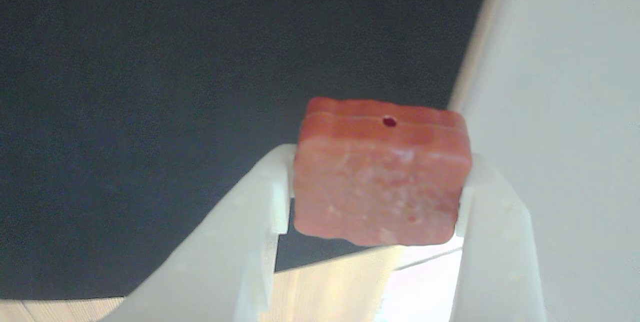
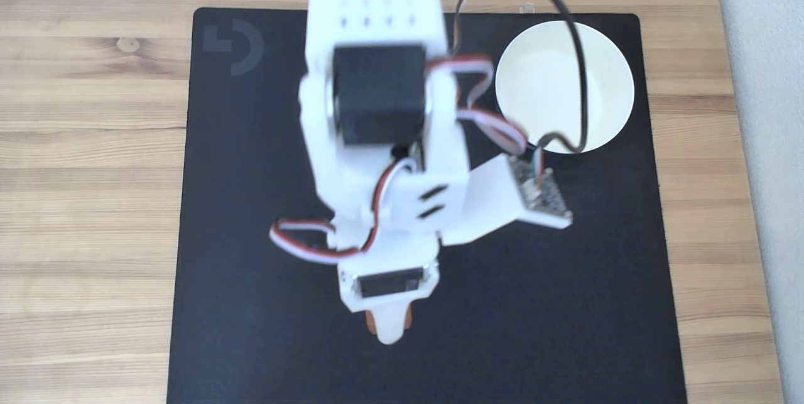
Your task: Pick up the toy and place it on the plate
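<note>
Wrist view: pincer (image 1: 377, 202) clamped on the toy (image 1: 382, 187), a small hole in its top edge. Fixed view: plate (image 2: 603, 87) at the mat's (image 2: 565, 303) upper-right corner, toy (image 2: 372, 323) well apart, open mat around.

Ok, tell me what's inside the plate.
The plate looks bare white inside; a black cable crosses above and hides a thin strip. The toy sits clamped in the pincer, over the mat.

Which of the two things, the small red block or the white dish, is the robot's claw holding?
The red block: the gripper pinches its sides, while the white dish sits apart on the black mat.
</note>
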Tool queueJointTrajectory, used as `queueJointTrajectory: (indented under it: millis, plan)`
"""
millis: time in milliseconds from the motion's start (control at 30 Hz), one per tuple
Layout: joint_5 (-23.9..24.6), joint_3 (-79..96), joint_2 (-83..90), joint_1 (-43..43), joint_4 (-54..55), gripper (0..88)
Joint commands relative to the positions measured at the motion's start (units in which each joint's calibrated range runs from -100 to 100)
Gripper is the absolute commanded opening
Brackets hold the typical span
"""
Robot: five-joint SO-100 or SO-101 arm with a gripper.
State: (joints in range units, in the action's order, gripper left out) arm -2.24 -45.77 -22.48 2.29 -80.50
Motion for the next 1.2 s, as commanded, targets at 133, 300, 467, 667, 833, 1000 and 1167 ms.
queueJointTrajectory:
  millis: [133,300,467,667,833,1000,1167]
  plan:
    - [8.6,4.6,18.4,10.0,8.9,2.3]
    - [10.1,19.7,30.7,17.3,11.2,2.3]
    - [12.3,40.4,39.4,22.5,18.0,2.4]
    - [16.0,67.8,49.5,29.7,31.5,2.4]
    - [19.7,88.3,58.9,35.6,41.2,2.4]
    - [23.4,100.5,67.6,42.3,43.9,2.4]
    - [23.8,108.5,72.8,45.9,44.0,2.5]
